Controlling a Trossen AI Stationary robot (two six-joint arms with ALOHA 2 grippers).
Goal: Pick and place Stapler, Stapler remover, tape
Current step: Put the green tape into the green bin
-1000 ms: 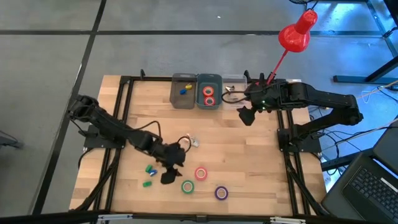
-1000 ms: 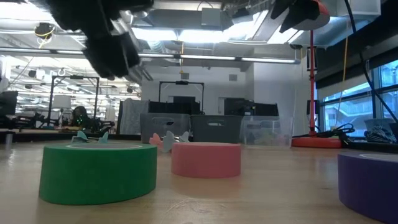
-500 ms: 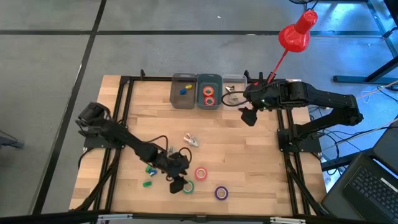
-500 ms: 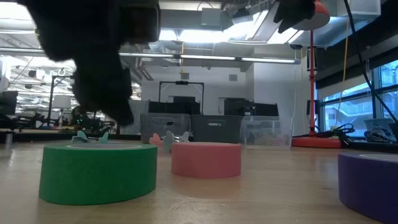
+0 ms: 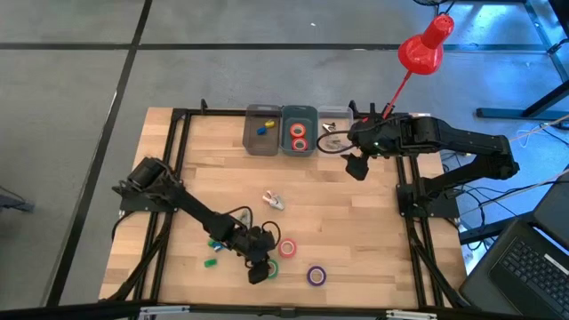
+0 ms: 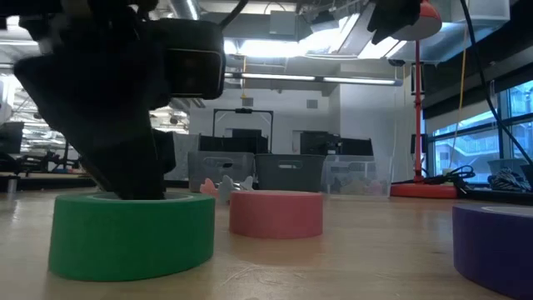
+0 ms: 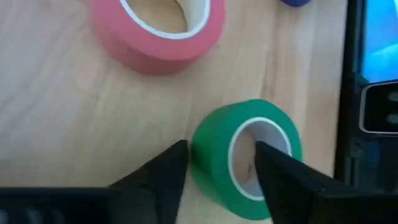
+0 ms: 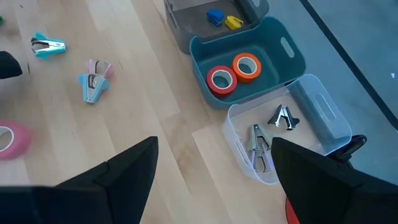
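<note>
**Ana:** Near the front edge of the table (image 5: 356, 222), the left gripper (image 7: 217, 165) is down on the green tape roll (image 7: 249, 158). Why straddle the wall like that?

**Ben:** One finger (image 7: 283, 180) sits inside the white core and the other against the outer green face, so closing them pinches the wall of the ring. The roll lies flat, so the wall is the easiest thing to catch. The fingers are part-way in, hugging the wall; I can't say they grip firmly yet.

**Ana:** And the other rolls?

**Ben:** The pink tape roll (image 5: 287, 248) lies just beside the green one, apart from it. The purple tape roll (image 5: 316, 276) is a little further toward the right arm's side. Both lie flat on the wood.

**Ana:** Where should the green one go?

**Ben:** I'd judge the teal bin (image 8: 292, 59) at the back: a red roll (image 8: 221, 79) and an orange roll (image 8: 246, 65) already lie in it. The grey bin (image 5: 260, 132) next to it holds small blue and yellow pieces, and the clear bin (image 8: 323, 115) holds metal staple removers (image 8: 258, 149).

**Ana:** The right gripper (image 8: 214, 168)?

**Ben:** It hangs over the back of the table by the clear bin, fingers spread wide and holding nothing. It looks to be waiting.

**Ana:** Anything loose?

**Ben:** Small pastel staple removers (image 8: 93, 81) lie mid-table, not yet sorted.
</note>
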